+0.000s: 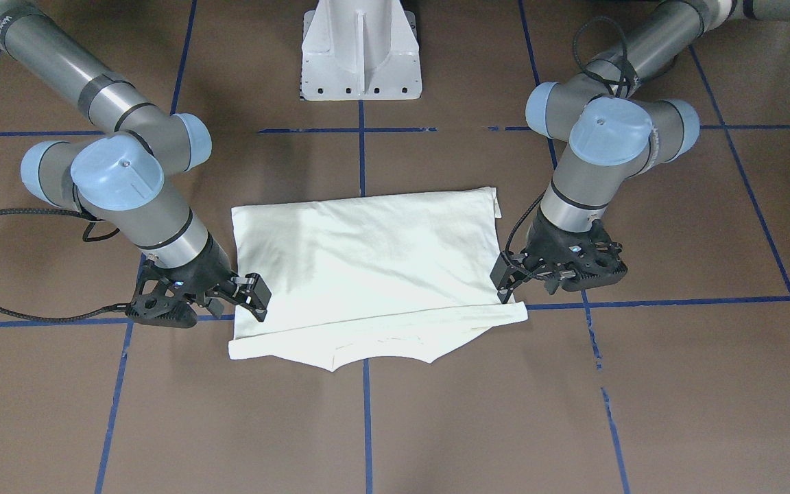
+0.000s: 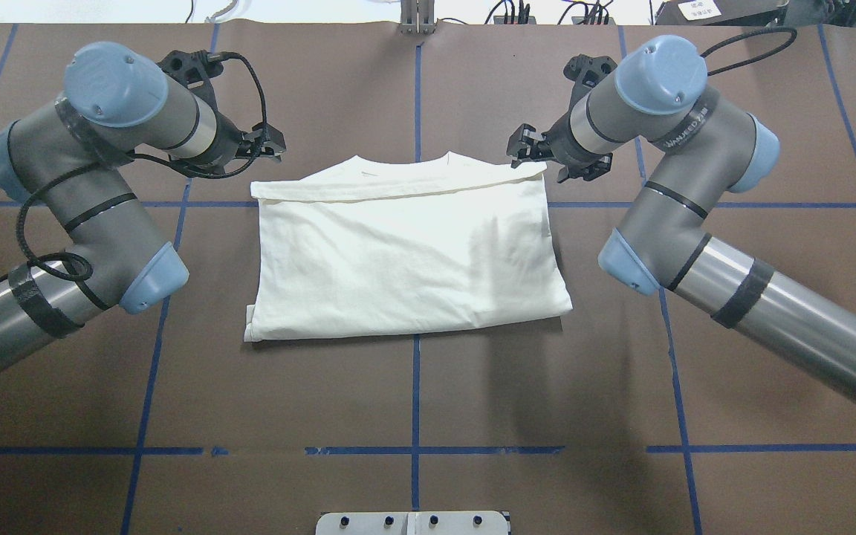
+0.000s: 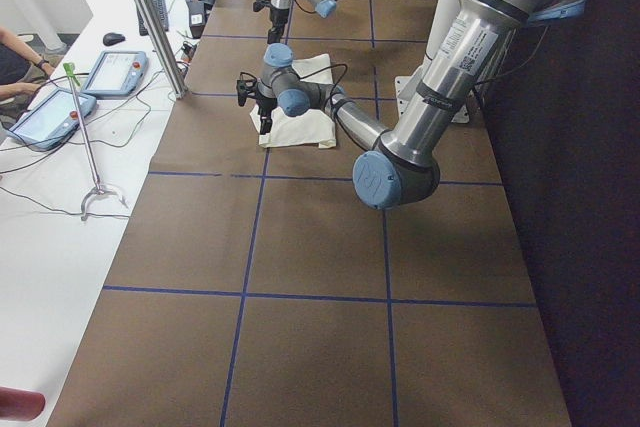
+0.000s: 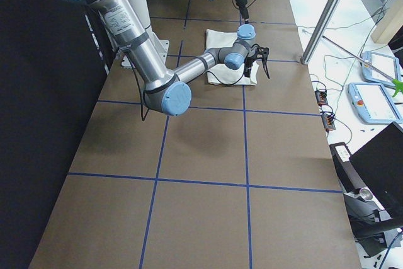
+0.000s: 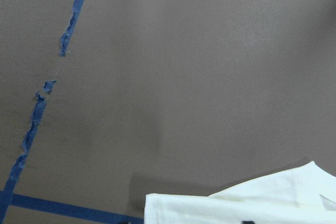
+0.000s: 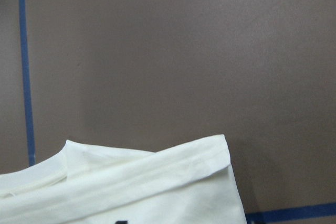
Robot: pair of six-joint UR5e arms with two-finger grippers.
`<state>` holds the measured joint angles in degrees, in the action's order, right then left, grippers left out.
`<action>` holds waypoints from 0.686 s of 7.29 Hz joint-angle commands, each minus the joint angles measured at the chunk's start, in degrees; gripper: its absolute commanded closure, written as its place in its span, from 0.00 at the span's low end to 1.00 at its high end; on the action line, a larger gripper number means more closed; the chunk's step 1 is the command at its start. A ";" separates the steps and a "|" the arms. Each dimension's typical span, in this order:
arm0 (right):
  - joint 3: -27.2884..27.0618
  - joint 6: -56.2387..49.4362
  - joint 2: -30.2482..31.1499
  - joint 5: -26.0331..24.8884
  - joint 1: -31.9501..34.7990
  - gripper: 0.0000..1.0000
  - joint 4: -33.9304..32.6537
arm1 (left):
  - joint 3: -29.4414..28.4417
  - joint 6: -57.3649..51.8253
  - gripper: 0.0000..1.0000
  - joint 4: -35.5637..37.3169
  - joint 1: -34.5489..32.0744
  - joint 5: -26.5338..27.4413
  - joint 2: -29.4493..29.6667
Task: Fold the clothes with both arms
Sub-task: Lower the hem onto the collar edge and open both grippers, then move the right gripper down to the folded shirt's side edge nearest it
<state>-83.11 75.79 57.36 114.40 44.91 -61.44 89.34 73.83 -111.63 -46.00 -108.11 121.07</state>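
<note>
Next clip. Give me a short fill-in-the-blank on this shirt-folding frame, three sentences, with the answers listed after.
1. The cream fabric T-shirt lies folded on a brown table gridded with ___ tape.
2. The black two-finger left gripper and the black two-finger right gripper are near the two corners of the shirt's ___ edge.
3. In the overhead view, the shirt's upper face shows ___ print.

Answers: blue; neckline; no

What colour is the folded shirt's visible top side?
The shirt is plain cream; the overhead exterior view shows it best.
</note>
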 commanded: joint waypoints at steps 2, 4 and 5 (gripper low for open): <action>-15.12 3.75 12.84 -11.69 -13.40 0.00 -1.13 | 4.42 3.95 0.00 2.38 0.56 0.09 -0.22; -23.46 4.63 14.71 -12.09 -15.47 0.00 -11.73 | 5.57 4.04 0.00 2.47 0.65 0.10 -0.22; -23.33 4.63 15.50 -12.18 -16.34 0.00 -12.04 | 5.84 4.04 0.00 2.47 0.74 0.10 -0.22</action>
<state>-104.52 80.27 71.64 102.63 29.85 -70.98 94.67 77.80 -109.20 -45.36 -108.02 120.86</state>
